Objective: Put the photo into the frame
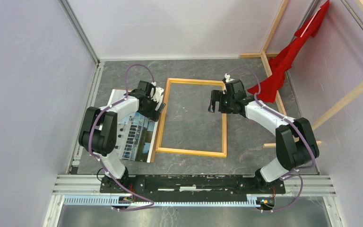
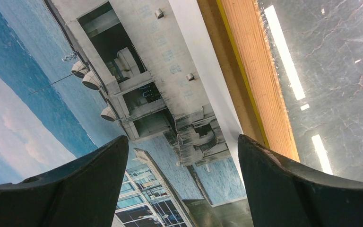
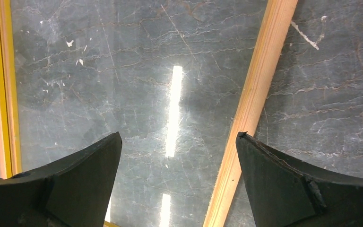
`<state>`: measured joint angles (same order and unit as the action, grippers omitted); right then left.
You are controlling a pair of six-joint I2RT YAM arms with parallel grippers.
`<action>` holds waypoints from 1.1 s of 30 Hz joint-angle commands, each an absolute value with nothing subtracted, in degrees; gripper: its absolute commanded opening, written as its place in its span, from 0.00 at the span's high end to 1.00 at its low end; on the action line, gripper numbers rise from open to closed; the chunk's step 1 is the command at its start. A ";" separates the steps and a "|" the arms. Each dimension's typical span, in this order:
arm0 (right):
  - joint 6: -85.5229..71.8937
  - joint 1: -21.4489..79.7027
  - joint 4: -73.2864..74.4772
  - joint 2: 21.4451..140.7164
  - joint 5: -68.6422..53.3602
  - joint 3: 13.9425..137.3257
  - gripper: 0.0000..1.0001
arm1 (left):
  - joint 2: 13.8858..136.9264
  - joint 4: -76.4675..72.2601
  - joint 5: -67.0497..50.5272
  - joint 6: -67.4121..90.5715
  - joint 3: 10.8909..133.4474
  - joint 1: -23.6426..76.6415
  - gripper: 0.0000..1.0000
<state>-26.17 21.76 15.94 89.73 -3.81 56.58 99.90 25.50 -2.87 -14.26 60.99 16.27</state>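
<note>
The frame [image 1: 191, 152] lies flat in the middle of the dark stone table, its light wood rails enclosing bare tabletop. The photo [image 1: 138, 137], picture side up, lies just left of it, partly under my left arm. My left gripper [image 1: 159, 104] hovers open over the photo's right edge beside the frame's left rail. In the left wrist view the photo [image 2: 123, 80] fills the left and the rail [image 2: 260, 71] runs along the right of the empty left gripper [image 2: 182, 156]. My right gripper [image 1: 213, 106] hangs open inside the frame near its right rail [image 3: 255, 94]; the right gripper [image 3: 178, 142] holds nothing.
Bare wooden beams draped with a red cloth [image 1: 288, 61] stand at the back right. Grey walls close in the table on the left, back and right. An aluminium rail [image 1: 194, 189] carries both arm bases at the near edge. A brown strip [image 2: 212, 47] shows between photo and rail.
</note>
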 commanded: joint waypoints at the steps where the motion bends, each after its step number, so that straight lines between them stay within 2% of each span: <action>1: -24.95 21.80 17.30 89.15 -1.59 59.66 0.02 | 98.11 25.05 -1.98 -15.34 61.17 16.79 0.09; 13: -25.56 15.42 15.69 81.95 -5.98 53.40 0.02 | 98.27 23.39 -2.42 -13.56 61.08 19.91 0.09; 22: -25.57 14.66 15.75 79.01 -6.77 51.33 0.02 | 99.74 23.03 -1.52 -12.76 62.22 22.86 0.09; 33: -26.80 16.01 14.53 75.48 -7.50 47.71 0.02 | 99.53 27.92 -0.18 -13.30 69.66 22.34 0.07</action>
